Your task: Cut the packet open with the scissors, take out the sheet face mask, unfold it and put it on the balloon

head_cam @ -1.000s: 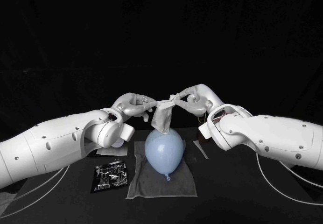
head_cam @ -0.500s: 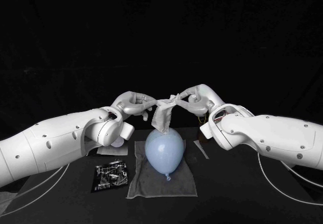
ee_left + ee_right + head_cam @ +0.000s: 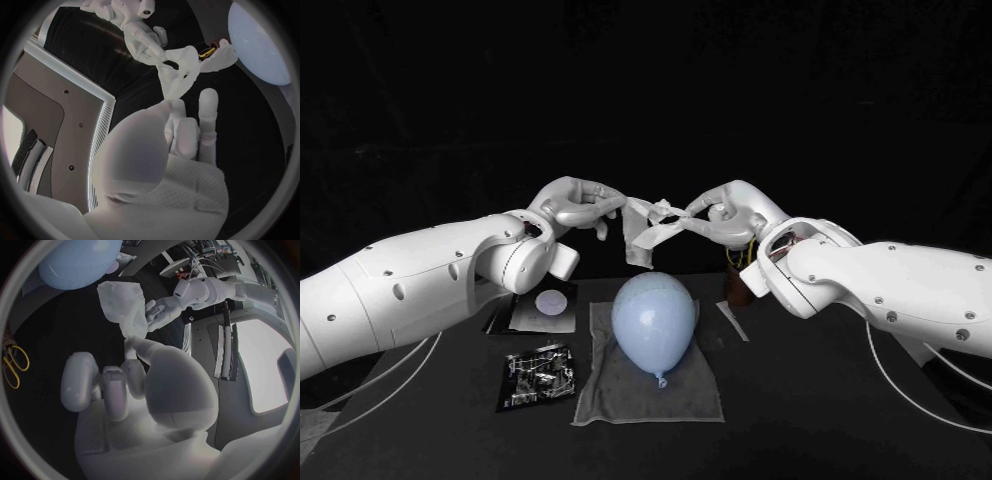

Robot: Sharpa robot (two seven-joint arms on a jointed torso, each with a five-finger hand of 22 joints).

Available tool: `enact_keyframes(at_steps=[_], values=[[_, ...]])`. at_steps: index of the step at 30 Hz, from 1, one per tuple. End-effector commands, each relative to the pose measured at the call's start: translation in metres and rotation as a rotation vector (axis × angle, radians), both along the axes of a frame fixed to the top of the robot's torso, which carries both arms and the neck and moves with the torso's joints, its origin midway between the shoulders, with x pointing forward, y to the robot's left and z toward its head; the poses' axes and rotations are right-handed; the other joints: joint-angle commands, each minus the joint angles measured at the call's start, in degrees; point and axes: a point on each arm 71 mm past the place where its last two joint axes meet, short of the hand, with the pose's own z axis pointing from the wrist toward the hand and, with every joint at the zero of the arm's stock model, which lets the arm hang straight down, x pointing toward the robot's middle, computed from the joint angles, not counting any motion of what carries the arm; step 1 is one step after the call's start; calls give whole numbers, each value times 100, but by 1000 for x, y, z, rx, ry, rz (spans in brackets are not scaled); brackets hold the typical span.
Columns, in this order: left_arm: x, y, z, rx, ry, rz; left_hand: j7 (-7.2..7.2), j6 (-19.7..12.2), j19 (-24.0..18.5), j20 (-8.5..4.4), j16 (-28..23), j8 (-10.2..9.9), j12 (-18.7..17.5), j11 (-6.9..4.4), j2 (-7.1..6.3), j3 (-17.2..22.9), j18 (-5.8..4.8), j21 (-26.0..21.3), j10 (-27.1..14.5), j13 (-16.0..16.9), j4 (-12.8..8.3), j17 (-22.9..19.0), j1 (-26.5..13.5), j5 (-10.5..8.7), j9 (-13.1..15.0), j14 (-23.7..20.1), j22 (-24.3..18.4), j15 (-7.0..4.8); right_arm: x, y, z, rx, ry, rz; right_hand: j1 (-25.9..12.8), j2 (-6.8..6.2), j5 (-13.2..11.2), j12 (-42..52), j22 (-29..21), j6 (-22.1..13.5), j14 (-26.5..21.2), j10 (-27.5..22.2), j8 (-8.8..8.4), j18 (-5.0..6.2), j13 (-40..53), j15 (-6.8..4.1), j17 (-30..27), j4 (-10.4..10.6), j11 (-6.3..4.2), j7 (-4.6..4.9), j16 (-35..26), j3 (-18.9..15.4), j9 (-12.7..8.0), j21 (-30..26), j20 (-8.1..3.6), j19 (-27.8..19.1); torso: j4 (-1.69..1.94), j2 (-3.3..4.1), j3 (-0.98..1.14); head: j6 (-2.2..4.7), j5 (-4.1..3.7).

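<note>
Tabletop [image 3: 805, 400]: is carrying balloon [image 3: 653, 322] on towel [image 3: 689, 395]
Left robot hand [image 3: 581, 205]: is pinching sheet face mask [image 3: 651, 225]
Right robot hand [image 3: 718, 210]: is pinching its other end

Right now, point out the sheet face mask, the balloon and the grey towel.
sheet face mask [image 3: 643, 232], head view, the middle of the white sheet.
balloon [image 3: 655, 322], head view, the centre of its body.
grey towel [image 3: 625, 405], head view, a bare part below the balloon's knot.
</note>
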Motion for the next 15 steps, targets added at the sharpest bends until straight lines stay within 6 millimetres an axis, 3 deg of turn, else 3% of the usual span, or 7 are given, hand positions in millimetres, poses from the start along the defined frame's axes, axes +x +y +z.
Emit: enact_keyframes(at_steps=[1,15], values=[[3,1,9,12,-37,0,3,-28,7,3,36,200,30,-34,-31,147,82,45,13,12,-79,24,-37,15,670,38,33,14,0,3,4,-62,9,68,35,59,30,33,993,-9,599,21,20,-9,374,-10,1506,-46,-1,4,24,-4,24,35,2,102,1,-3,3,11,-1],[6,0,21,37,-58,-14,2,-32,11,4,40,215,37,-34,-45,185,79,66,16,20,-88,37,-63,16,684,44,58,14,23,0,35,-157,24,106,39,63,29,48,1000,-3,599,31,30,-14,386,-11,1506,-57,-2,4,24,-2,29,62,1,110,-2,3,-4,48,10]])
